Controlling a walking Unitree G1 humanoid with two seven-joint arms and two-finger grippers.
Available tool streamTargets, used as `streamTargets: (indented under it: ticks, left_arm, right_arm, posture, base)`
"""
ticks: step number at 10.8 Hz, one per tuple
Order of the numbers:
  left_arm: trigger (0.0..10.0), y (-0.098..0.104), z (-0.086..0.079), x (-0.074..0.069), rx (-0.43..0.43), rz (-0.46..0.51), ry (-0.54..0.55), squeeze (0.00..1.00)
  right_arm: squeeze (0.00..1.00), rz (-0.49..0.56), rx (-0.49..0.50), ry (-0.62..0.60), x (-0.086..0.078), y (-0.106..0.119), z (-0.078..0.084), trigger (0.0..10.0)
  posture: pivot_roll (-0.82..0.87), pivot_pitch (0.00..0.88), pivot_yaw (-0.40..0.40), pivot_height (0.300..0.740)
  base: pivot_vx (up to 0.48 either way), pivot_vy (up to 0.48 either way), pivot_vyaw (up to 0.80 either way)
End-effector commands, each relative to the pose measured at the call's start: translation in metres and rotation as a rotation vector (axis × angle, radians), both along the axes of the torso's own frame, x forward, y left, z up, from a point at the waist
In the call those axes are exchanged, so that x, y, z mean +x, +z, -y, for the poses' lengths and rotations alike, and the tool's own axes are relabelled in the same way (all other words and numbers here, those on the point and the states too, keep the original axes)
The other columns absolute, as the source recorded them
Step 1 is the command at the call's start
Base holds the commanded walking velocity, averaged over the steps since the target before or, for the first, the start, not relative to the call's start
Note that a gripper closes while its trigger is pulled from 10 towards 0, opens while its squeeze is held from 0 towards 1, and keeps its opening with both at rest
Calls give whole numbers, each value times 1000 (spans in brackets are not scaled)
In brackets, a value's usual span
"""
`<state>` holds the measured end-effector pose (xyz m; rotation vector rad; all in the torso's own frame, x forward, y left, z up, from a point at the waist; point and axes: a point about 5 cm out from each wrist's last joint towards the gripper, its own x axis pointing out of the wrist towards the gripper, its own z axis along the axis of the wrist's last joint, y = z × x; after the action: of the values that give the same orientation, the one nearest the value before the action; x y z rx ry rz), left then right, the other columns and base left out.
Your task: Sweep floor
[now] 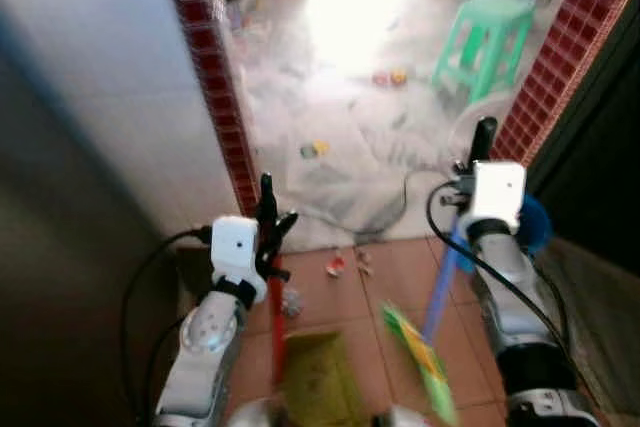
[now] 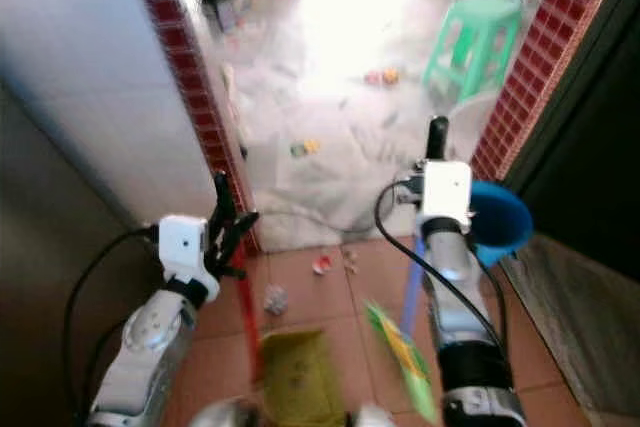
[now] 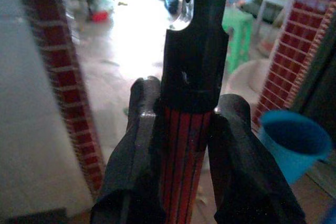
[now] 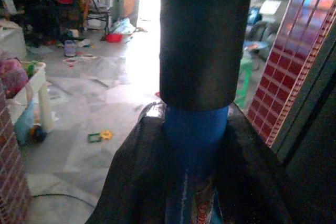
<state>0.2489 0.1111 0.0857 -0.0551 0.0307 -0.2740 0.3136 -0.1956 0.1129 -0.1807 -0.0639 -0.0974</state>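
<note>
Currently: both pincers clamped on handles at the doorway

Head views: left pincer (image 1: 268, 222) holds the red handle (image 1: 276, 332) upright; below it sits a yellow-green dustpan (image 1: 318, 377) on the terracotta floor tiles (image 1: 395, 272). Right pincer (image 1: 478, 152) grips the blue broom handle (image 1: 440, 287), which slants down toward a blurred green-yellow broom head (image 1: 425, 362). Small litter (image 1: 335, 265) lies on the tiles just ahead of the dustpan, near the threshold. Beyond the threshold, a pale marble floor (image 1: 340, 97) with more scattered bits (image 1: 313, 149), a black cable (image 1: 395, 212) and a green stool (image 1: 487, 37). Red-tiled pillars (image 1: 215, 67) flank the opening. A blue bucket (image 2: 495, 222) sits beside the right arm.

Left wrist view: fingers (image 3: 134, 166) pressed against both sides of the red handle, just under its black end cap (image 3: 197, 40). Blue bucket and green stool are visible behind.

Right wrist view: fingers (image 4: 131, 177) closed around the blue handle below its black grip sleeve (image 4: 202, 35). Cluttered room beyond, with a small yellow-green toy (image 4: 100, 137) on the marble.
</note>
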Motion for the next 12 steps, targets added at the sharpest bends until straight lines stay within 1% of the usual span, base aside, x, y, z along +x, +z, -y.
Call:
streamTargets:
  ticks: [1,2,3,4,5,6,8,9,12]
  left_arm:
    - [10000,25,-11,7,5,127,74,0]
    - [10000,33,-18,10,38,172,142,0]
    - [10000,47,-28,14,46,237,232,0]
    - [10000,56,-33,15,61,267,273,0]
    - [10000,61,-41,15,96,294,333,0]
    - [10000,57,-50,17,134,289,378,0]
    - [10000,48,-56,21,143,256,399,0]
    - [10000,44,-55,24,148,241,396,0]
    - [10000,40,-51,28,144,257,375,0]
  right_arm:
    - [0,42,17,31,5,11,-10,10000]
    - [0,44,38,37,6,12,-11,10000]
    - [0,40,25,44,5,10,-12,10000]
    - [0,33,12,53,4,9,-13,10000]
    - [0,24,3,65,1,6,-15,10000]
    - [0,22,-4,74,1,5,-18,10000]
    - [0,34,1,78,2,7,-20,10000]
    - [0,41,-3,74,5,10,-19,10000]
    - [0,77,-10,68,7,16,-19,10000]
  posture:
    - [-59,0,19,740]
    - [-53,0,16,740]
    - [-45,0,9,740]
    - [-38,0,3,740]
    - [-35,0,5,740]
    - [-33,0,8,740]
    - [-35,0,11,740]
    - [-37,0,13,740]
    - [-46,0,23,740]
  base:
    - [0,0,0]
    - [0,0,0]
    - [0,0,0]
    - [0,0,0]
    - [0,0,0]
    - [0,0,0]
    - [0,0,800]
    - [0,0,0]
    - [0,0,0]
